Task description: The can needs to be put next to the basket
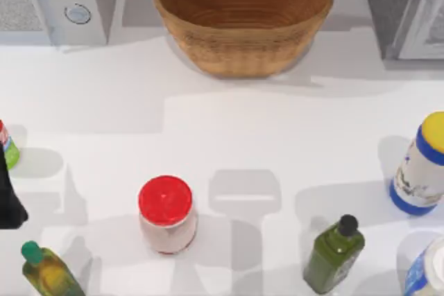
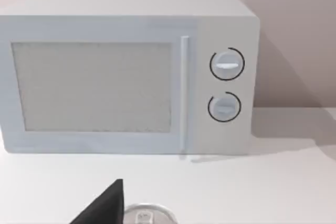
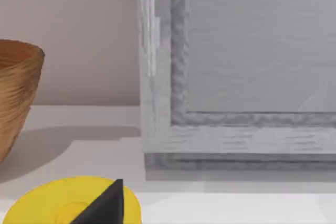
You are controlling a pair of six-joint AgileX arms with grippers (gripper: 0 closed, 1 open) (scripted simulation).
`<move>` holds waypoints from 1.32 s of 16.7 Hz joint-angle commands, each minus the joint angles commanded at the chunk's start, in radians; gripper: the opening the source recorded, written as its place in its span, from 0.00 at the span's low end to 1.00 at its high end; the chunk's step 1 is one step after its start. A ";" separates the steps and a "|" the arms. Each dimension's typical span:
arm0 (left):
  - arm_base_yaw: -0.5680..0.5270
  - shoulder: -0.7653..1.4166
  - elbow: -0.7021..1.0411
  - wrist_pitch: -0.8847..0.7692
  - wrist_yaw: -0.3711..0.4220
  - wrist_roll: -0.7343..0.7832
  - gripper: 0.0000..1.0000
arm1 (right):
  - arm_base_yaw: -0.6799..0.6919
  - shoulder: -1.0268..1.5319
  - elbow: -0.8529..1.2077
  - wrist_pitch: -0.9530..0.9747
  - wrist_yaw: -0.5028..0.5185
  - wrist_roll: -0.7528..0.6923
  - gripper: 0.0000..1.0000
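Two arms, both low at the table's edges. Top view: tan woven wicker basket at the back centre; small red-labelled can with green lower band at the far left edge, well apart from the basket, touching the dark left gripper. Red-lidded jar front centre.

Left wrist view: the can's silver top beside a black fingertip, white microwave behind; grip state cannot be told.

Right wrist view: a black fingertip over a yellow bottle cap; opening cannot be told.
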State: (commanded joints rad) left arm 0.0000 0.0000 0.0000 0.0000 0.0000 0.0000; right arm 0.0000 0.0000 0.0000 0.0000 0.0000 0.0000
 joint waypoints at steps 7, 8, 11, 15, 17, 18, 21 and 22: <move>0.005 0.148 0.117 -0.094 -0.003 0.070 1.00 | 0.000 0.000 0.000 0.000 0.000 0.000 1.00; 0.008 0.204 0.161 -0.130 -0.005 0.097 1.00 | 0.000 0.000 0.000 0.000 0.000 0.000 1.00; 0.021 0.410 0.322 -0.264 -0.012 0.195 1.00 | 0.000 0.000 0.000 0.000 0.000 0.000 1.00; 0.042 0.750 0.584 -0.490 -0.018 0.362 1.00 | 0.000 0.000 0.000 0.000 0.000 0.000 1.00; 0.053 0.935 0.727 -0.612 -0.019 0.452 1.00 | 0.000 0.000 0.000 0.000 0.000 0.000 1.00; 0.058 1.029 0.800 -0.673 -0.019 0.498 1.00 | 0.000 0.000 0.000 0.000 0.000 0.000 1.00; 0.076 1.306 1.020 -0.849 -0.018 0.631 1.00 | 0.000 0.000 0.000 0.000 0.000 0.000 1.00; 0.082 1.394 1.092 -0.904 -0.017 0.673 1.00 | 0.000 0.000 0.000 0.000 0.000 0.000 1.00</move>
State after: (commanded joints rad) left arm 0.0816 1.3937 1.0920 -0.9037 -0.0173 0.6726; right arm 0.0000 0.0000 0.0000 0.0000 0.0000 0.0000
